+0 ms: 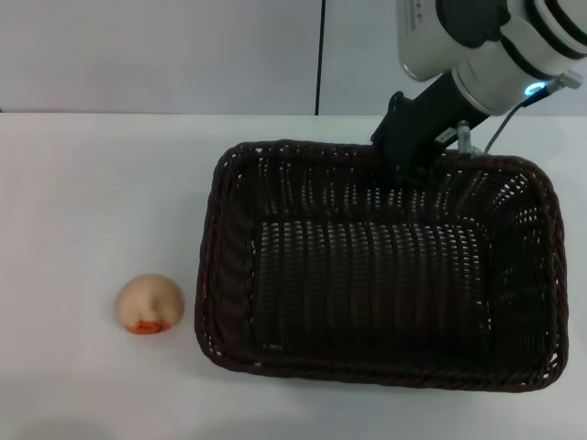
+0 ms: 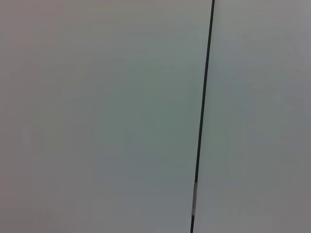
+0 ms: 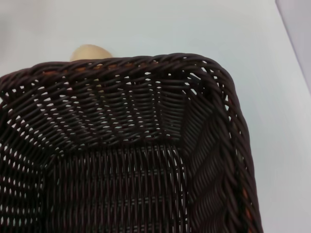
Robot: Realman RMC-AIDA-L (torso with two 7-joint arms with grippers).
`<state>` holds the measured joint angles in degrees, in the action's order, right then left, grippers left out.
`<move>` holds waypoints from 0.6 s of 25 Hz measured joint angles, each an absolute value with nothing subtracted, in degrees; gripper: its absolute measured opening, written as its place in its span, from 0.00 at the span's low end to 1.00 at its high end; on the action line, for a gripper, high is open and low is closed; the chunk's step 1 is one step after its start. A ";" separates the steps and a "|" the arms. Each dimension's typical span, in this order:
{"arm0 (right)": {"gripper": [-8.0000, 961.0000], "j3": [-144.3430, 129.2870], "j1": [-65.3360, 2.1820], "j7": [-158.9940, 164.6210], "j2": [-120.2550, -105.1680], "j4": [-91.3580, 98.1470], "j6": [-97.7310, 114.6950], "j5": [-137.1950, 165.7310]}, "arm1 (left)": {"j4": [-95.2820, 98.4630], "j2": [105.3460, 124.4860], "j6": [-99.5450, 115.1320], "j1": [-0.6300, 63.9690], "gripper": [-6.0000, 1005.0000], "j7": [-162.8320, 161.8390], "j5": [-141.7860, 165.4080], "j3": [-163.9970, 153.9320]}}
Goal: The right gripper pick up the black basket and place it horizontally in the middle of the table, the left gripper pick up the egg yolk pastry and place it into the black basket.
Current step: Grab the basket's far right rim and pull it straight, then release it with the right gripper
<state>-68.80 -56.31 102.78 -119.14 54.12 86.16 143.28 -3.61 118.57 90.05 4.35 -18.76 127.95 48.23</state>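
Note:
The black basket (image 1: 381, 275) lies lengthwise on the white table (image 1: 92, 183), right of the middle, and it is empty. My right gripper (image 1: 405, 165) reaches down from the white-grey arm onto the basket's far rim and is shut on it. The right wrist view looks into the basket (image 3: 126, 170) from that rim. The egg yolk pastry (image 1: 150, 304) sits on the table just left of the basket, orange-red patch facing the front. It also peeks over the basket's rim in the right wrist view (image 3: 90, 51). My left gripper is out of view.
The left wrist view shows only a pale wall with a thin dark seam (image 2: 201, 121). The same seam (image 1: 321, 55) shows on the wall behind the table. Bare tabletop lies left of and behind the pastry.

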 joint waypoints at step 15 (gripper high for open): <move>0.31 -75.19 -51.90 100.73 -119.40 57.54 81.85 140.70 | -3.32 118.46 90.01 4.22 0.85 -18.77 127.97 46.24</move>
